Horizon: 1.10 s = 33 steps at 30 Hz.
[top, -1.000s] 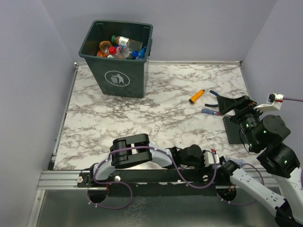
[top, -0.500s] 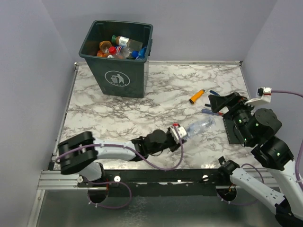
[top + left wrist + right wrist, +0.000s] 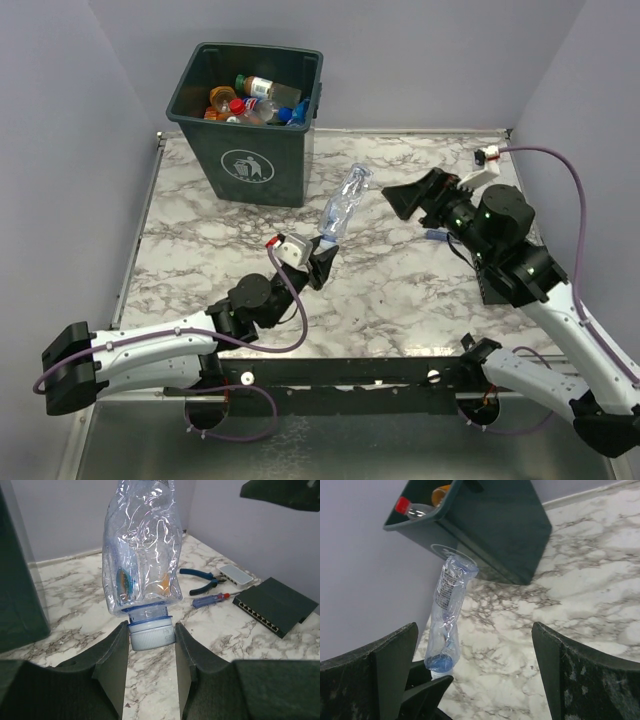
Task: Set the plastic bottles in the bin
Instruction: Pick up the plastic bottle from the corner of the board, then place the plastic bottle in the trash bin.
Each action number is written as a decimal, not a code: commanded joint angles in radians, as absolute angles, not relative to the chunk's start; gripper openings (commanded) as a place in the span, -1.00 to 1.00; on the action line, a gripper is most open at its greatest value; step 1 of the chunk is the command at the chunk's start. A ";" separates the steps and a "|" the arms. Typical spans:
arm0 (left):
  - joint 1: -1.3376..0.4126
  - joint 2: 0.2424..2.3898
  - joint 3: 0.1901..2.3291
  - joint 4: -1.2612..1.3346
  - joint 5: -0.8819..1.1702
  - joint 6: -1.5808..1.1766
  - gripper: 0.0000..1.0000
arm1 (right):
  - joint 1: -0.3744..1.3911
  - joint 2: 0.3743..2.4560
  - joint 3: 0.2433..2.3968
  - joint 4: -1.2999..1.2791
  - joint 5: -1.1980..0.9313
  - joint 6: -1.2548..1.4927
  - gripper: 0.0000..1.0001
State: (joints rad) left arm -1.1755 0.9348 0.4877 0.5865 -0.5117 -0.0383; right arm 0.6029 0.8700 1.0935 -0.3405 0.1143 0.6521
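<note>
My left gripper (image 3: 322, 262) is shut on the white cap of a crumpled clear plastic bottle (image 3: 343, 203) and holds it upright, cap down, above the table's middle. In the left wrist view the bottle (image 3: 142, 555) stands over my gripper (image 3: 150, 630). The dark green bin (image 3: 250, 165) stands at the far left and holds several bottles (image 3: 255, 100). My right gripper (image 3: 405, 197) is open and empty, just right of the held bottle. The right wrist view shows the bottle (image 3: 451, 600) in front of the bin (image 3: 495, 525), between my open fingers (image 3: 475, 630).
Blue-handled pliers (image 3: 200, 577), a small screwdriver (image 3: 210, 599), a white box (image 3: 237, 574) and a black network switch (image 3: 272, 605) lie on the marble table at the right. The switch also shows in the top view (image 3: 497, 280) under my right arm. Walls close the table's sides.
My left arm has swung from the near right to the middle, lifting the bottle toward the bin. My right gripper has moved left, staying open.
</note>
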 commanded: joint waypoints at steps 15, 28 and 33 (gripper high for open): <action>-1.174 0.876 0.551 0.575 -0.544 -0.005 -1.00 | 0.606 1.242 1.171 0.051 -0.320 0.841 0.16; -1.175 0.721 0.606 0.443 -0.677 -0.082 0.98 | 0.590 1.268 1.394 0.157 -0.146 0.632 -0.53; -1.174 0.617 0.548 0.371 -0.744 -0.126 0.98 | 0.588 1.399 1.616 0.223 -0.098 0.521 -0.53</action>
State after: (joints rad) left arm -1.1751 0.6827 0.5816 0.4664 -0.6502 -0.0742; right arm 0.5934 1.3113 1.4765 0.1295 -0.1711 0.6472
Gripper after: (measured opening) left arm 0.990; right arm 0.244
